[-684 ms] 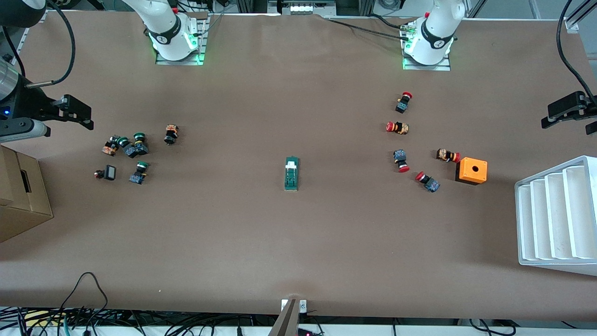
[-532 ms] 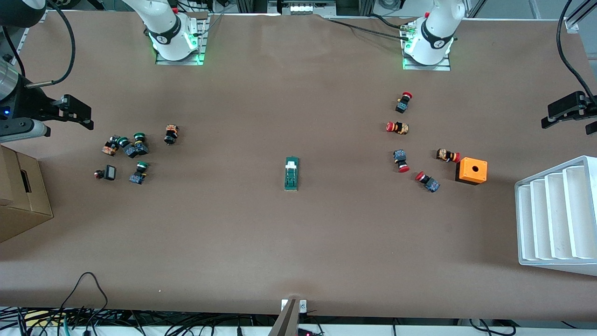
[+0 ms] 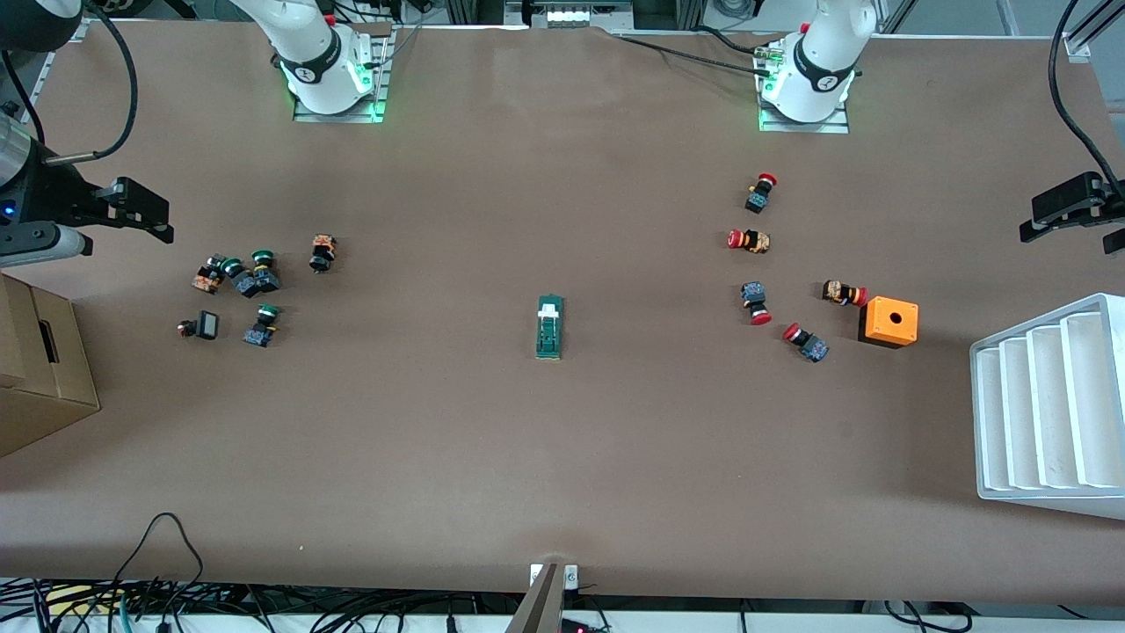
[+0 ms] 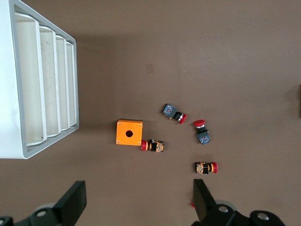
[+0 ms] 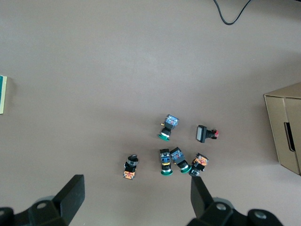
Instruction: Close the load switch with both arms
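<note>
On brown table (image 3: pixel 562 457), load switch (image 3: pixel 549 326), cables (image 3: pixel 176 602)

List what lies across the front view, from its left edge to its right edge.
Cardboard box → green-capped push buttons → load switch → red-capped push buttons → orange box → white slotted tray.

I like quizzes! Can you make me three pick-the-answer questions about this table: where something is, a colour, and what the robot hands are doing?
1. Where is the load switch?
A. mid-table, alone
B. in the white tray
C. on the orange box

2. What colour is the box with a hole?
A. blue
B. orange
C. white

3. The left hand and right hand are:
A. both holding buttons
B. both open, empty
C. pressing the switch

Answers: 1 A, bare table surrounds it. 2 B, it is bright orange. 3 B, fingers spread with nothing between.
</note>
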Motion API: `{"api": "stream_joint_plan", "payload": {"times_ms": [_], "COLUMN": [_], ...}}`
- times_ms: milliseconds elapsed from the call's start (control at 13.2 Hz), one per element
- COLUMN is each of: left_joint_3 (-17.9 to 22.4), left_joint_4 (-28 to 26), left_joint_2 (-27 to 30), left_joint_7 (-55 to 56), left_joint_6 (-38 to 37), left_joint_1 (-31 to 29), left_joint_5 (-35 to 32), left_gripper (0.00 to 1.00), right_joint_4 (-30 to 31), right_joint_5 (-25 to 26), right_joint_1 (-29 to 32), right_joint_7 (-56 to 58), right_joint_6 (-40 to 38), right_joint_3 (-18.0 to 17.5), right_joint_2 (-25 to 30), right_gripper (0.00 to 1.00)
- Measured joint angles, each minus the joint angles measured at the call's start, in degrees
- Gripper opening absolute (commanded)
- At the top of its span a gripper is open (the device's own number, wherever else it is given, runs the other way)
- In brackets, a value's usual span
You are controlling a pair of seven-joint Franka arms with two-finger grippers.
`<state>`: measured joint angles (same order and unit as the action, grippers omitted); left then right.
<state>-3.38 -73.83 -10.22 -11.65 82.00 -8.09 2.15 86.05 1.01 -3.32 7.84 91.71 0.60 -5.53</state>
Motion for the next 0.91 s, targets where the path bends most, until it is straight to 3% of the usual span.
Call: {"api": "stream_joint_plan", "payload": {"times_ms": [304,912], "left_joint_3": [-1.12,-13.36], "left_joint_4": [-0.34,-1.57], "left_joint_2": [-0.16,-4.26], "left_joint_7": [0.13,15.89], "left_joint_6": [0.47,7.03], "left_joint_1": [0.60,1.54], "left_joint_5": [0.07,0.01], "left_gripper": [1.00,1.00], "right_joint_4": [-0.01,-0.02], "right_joint_5": [0.00,0.00], "right_joint_1": [-0.01,-0.02], "right_joint_7": [0.00,0.00], "right_joint_6": [0.00,0.00], "right_joint_3": [0.00,-0.01], "right_joint_2": [0.00,0.00], "right_gripper": [1.00,1.00]}}
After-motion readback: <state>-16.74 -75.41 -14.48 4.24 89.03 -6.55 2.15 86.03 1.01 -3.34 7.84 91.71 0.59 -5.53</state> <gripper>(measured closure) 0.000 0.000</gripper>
